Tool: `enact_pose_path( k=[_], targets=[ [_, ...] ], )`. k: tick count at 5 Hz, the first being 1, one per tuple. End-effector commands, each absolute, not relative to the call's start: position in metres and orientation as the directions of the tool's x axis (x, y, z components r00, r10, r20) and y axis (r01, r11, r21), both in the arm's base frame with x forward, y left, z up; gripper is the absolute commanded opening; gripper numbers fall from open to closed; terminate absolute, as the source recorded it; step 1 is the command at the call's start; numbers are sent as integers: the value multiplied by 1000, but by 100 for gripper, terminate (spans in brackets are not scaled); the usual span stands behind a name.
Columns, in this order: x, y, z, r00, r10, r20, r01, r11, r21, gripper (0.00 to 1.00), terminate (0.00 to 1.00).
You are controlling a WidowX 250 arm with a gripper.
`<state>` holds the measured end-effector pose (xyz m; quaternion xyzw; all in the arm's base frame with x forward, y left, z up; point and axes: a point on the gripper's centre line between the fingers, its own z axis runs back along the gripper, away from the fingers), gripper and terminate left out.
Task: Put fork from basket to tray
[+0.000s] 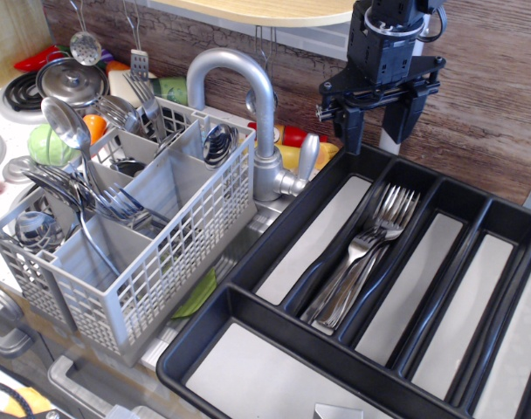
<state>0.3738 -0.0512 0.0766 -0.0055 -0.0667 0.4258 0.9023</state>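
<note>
Tool (381, 118) hangs open and empty above far end of tray (248, 336), fork (357, 262) lying w/ other forks in tray's second long compartment, so drop step looks done; next move, prob. lift clear and swing back over basket (174, 253) for another fork.

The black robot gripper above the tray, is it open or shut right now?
Open. The black robot gripper hangs above the large black plastic cutlery tray with its two fingers spread apart and nothing between them.

The tray (274, 253) runs off the right and bottom edges.
</note>
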Motion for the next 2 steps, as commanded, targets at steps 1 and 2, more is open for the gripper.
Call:
enact_pose_path(
  k=[1,2],
  targets=[
    [377,-52,103,635,757,154,-747,652,-127,100,0],
    [377,-52,103,635,757,154,-747,652,-127,100,100]
  ],
)
